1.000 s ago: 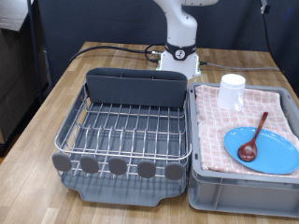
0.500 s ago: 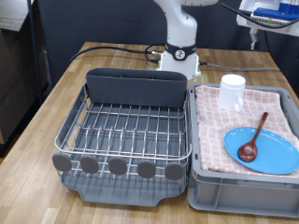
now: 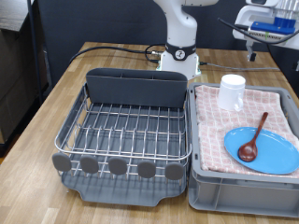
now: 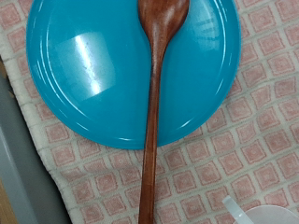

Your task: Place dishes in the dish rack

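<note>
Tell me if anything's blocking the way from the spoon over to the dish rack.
Nothing visible does. The wooden spoon lies on the blue plate in the cloth-lined crate, right beside the dish rack. Only the crate's low wall separates them.

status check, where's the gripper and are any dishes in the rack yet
Gripper partly in view at the exterior view's top right, above the crate. Round light-blue plate, reddish-brown wooden spoon, white cup on pink checkered cloth. Silver wire dish rack holds none.

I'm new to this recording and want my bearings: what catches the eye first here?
The light-blue plate with the wooden spoon lying across it, on the pink checkered cloth in the crate at the exterior view's right. A white cup stands behind them. The wire dish rack on the left holds no dishes; the gripper is partly in view at the top right.
</note>
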